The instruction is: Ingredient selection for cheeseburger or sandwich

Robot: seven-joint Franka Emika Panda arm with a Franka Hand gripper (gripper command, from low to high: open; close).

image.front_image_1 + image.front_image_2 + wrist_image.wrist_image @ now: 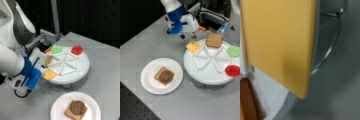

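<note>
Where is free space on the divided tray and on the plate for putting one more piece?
Divided tray: bare compartments on the side facing the plate, between cheese square and red disc. The plate's rim around toast and patty is bare. The gripper crowds the cheese side.

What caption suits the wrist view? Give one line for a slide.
Wrist camera close over the yellow-orange cheese square on the white divided tray, a toast slice at its edge.
</note>
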